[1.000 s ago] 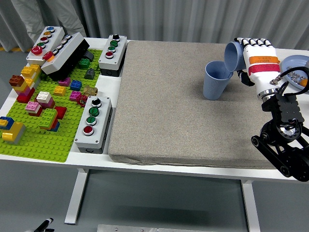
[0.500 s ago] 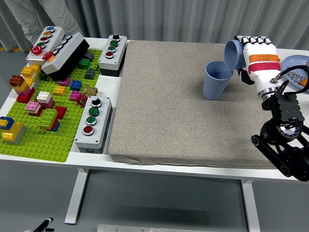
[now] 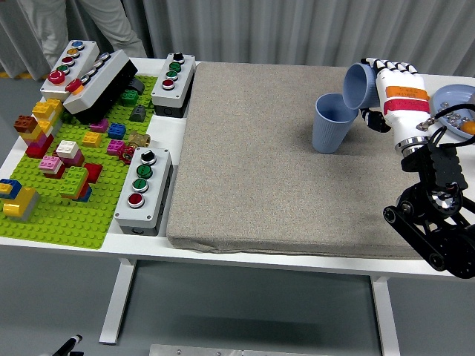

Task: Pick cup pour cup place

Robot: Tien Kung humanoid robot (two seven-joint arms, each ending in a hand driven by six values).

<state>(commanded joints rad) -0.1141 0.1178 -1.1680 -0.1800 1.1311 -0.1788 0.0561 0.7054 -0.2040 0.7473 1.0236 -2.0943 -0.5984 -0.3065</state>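
Right hand point(image 3: 392, 93) fingers wrapped around a blue plastic cup point(image 3: 360, 84), tipped roughly on its side over an upright blue plastic cup point(image 3: 332, 123) on the grey mat point(image 3: 282, 185). Contents not visible.

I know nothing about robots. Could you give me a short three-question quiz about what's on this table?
1. True or false: the right hand holds a tilted cup above the standing cup.
2. What lies under the standing cup: A) green brick plate, B) grey mat, C) bare table?
3. How many grey button boxes touch the mat's left edge?

Key: 1 true; 2 B; 3 two.
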